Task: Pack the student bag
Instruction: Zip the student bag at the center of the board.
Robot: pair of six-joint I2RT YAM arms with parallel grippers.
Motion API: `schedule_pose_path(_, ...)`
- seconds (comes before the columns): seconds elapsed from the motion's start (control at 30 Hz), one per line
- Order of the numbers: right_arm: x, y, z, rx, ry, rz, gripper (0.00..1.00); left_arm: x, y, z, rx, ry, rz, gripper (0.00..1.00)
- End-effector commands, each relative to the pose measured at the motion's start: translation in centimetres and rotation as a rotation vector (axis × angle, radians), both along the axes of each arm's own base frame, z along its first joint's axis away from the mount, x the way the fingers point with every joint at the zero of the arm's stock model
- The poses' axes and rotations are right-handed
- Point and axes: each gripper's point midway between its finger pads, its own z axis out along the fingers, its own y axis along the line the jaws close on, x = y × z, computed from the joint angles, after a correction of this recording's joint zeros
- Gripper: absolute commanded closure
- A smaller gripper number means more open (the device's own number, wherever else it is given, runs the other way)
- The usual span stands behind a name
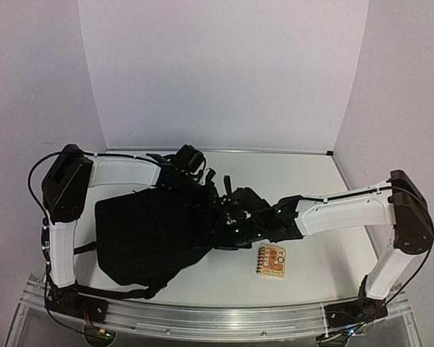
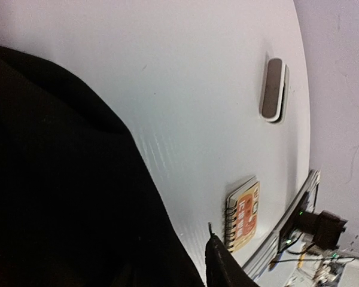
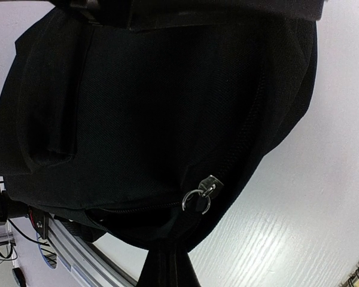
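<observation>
the student bag [image 1: 148,235] lies left of the table [image 1: 311,170] middle, soft and floppy. my right gripper [image 3: 166,263] is closed by it; the left gripper [image 1: 211,196] i cannot tell. i think the best hold is near the zipper ring [image 3: 197,200].

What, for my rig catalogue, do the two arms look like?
Both match: the left arm and right arm have white boxy links joined by bulky black joint housings, with thin black cables running along them, on black bases bolted to an aluminium rail.
</observation>
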Motion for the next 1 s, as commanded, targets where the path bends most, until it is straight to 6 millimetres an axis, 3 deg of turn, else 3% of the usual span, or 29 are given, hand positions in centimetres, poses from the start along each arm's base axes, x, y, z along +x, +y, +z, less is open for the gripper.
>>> schedule_pose_path(0.0, -0.1, 0.1, 1.5, 0.033, -0.021, -0.01, 1.0, 0.6, -2.1, 2.6, -0.092, -0.041, -0.016, 0.82)
schedule_pose_path(0.07, -0.1, 0.1, 1.6, 0.036, -0.019, -0.011, 1.0, 1.2, -2.6, 3.4, -0.126, -0.058, -0.012, 0.94)
schedule_pose_path(0.13, -0.1, 0.1, 1.9, 0.044, -0.017, -0.011, 1.0, 2.3, -3.0, 4.3, -0.154, -0.074, -0.001, 1.0)
schedule_pose_path(0.43, -1.6, 1.1, 2.8, 0.082, 0.003, 0.025, 1.0, 9.3, -2.8, 9.2, -0.281, -0.216, 0.128, 1.0)
schedule_pose_path(0.77, -4.6, 6.4, 3.5, 0.171, 0.012, 0.155, 1.0, 13.6, -2.5, 10.9, -0.331, -0.269, 0.196, 1.0)
schedule_pose_path(0.97, -5.1, 7.3, 3.8, 0.182, 0.004, 0.18, 1.0, 14.9, -1.6, 11.4, -0.331, -0.296, 0.239, 1.0)
